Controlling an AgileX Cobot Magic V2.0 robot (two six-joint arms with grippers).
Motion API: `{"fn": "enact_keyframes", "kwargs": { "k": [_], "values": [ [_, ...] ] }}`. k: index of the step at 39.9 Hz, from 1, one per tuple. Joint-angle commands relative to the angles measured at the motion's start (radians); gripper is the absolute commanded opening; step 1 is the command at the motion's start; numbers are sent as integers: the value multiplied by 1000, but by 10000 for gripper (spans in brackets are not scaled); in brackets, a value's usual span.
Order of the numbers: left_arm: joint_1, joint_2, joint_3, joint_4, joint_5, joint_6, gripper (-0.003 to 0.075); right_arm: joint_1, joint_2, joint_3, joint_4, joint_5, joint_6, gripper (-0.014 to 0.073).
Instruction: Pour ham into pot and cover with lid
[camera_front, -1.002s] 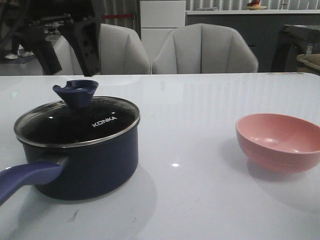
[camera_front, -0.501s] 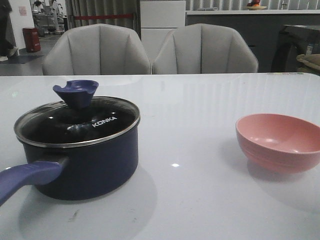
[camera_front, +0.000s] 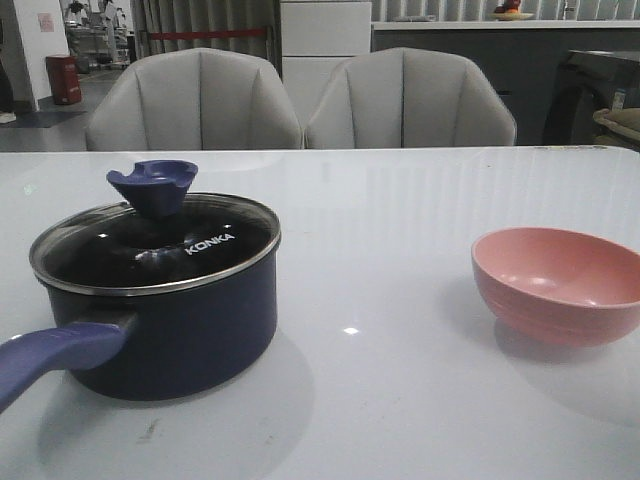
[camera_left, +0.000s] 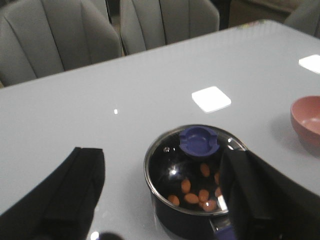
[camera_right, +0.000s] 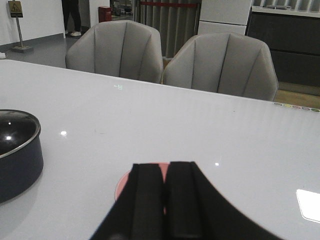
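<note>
The navy pot (camera_front: 190, 330) stands at the table's left with its blue-purple handle (camera_front: 50, 355) pointing to the front left. The glass KONKA lid (camera_front: 160, 245) sits on it, blue knob (camera_front: 152, 185) up. In the left wrist view several orange-pink ham slices (camera_left: 192, 197) lie inside the pot under the lid (camera_left: 170, 165). My left gripper (camera_left: 162, 152) is open and empty, raised above the pot. My right gripper (camera_right: 165, 167) is shut and empty above the pink bowl (camera_right: 122, 185). Neither gripper shows in the front view.
The empty pink bowl (camera_front: 560, 285) sits at the right of the white table (camera_front: 380, 400). Two grey chairs (camera_front: 195, 100) stand behind the far edge. The pot's rim also shows in the right wrist view (camera_right: 17, 150).
My left arm, seen over the pot's far side one second ago, has lifted out of the front view. Pot, lid and bowl have not moved.
</note>
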Motion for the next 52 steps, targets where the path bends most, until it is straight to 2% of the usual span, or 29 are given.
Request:
{"fn": "enact_keyframes", "kwargs": {
  "k": [1, 4, 8, 16, 18, 40, 47, 52],
  "values": [
    [3, -126, 88, 6, -192, -2, 502, 3, 9, -28, 3, -82, -4, 142],
    [3, -202, 166, 6, -252, -2, 497, 3, 9, -28, 3, -82, -4, 142],
    [3, -282, 237, 6, -297, -2, 420, 3, 9, -28, 3, -82, -4, 142],
    [3, -320, 276, 6, -357, -2, 102, 3, 9, -28, 3, -82, -4, 142],
    [3, -320, 276, 6, -357, -2, 125, 3, 9, -28, 3, -82, -4, 142],
    [8, -320, 311, 26, -381, -2, 125, 3, 9, -28, 3, -82, -4, 142],
    [134, -320, 447, 17, -525, -18, 125, 3, 9, -28, 3, -82, -4, 142],
    [256, -320, 543, 17, -643, -122, 125, 3, 9, -28, 3, -82, -4, 142]
  ]
}}
